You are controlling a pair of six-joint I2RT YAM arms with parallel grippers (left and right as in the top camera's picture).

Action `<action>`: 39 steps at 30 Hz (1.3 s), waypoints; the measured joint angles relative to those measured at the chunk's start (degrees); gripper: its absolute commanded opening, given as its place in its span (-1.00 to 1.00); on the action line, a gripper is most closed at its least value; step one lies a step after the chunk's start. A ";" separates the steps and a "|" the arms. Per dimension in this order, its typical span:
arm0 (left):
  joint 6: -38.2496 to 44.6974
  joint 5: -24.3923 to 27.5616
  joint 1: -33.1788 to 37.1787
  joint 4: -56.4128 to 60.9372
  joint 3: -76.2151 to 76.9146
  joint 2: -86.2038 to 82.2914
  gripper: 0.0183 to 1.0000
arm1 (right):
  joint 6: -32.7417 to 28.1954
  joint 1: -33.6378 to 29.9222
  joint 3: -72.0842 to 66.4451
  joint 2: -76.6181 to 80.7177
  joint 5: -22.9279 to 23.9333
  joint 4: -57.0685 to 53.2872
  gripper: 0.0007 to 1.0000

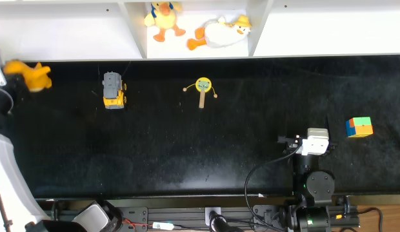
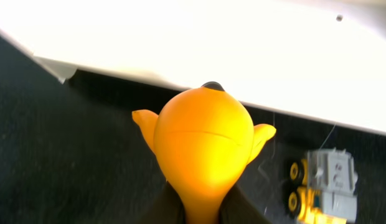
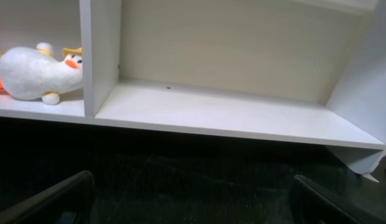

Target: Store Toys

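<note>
my left gripper holds an orange toy, right gripper wide; yellow plush duck and white plush duck shelved; truck, rattle, cube not yet.

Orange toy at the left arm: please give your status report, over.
Left gripper shut on orange toy, close to white shelf. Right gripper open, holding nothing. Yellow truck beside the toy, not touching.

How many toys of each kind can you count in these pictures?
Plush ducks: 2, yellow plush duck, white plush duck
Figures: 1, smooth orange toy figure
Trucks: 1, yellow-and-grey toy truck
Rattle drums: 1, yellow rattle drum with wooden handle
Cubes: 1, multicoloured puzzle cube
Total: 6
</note>
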 measured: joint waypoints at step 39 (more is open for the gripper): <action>-6.38 -5.84 -8.41 4.72 16.63 22.43 -0.78 | -0.02 0.00 0.00 0.00 0.02 0.02 0.99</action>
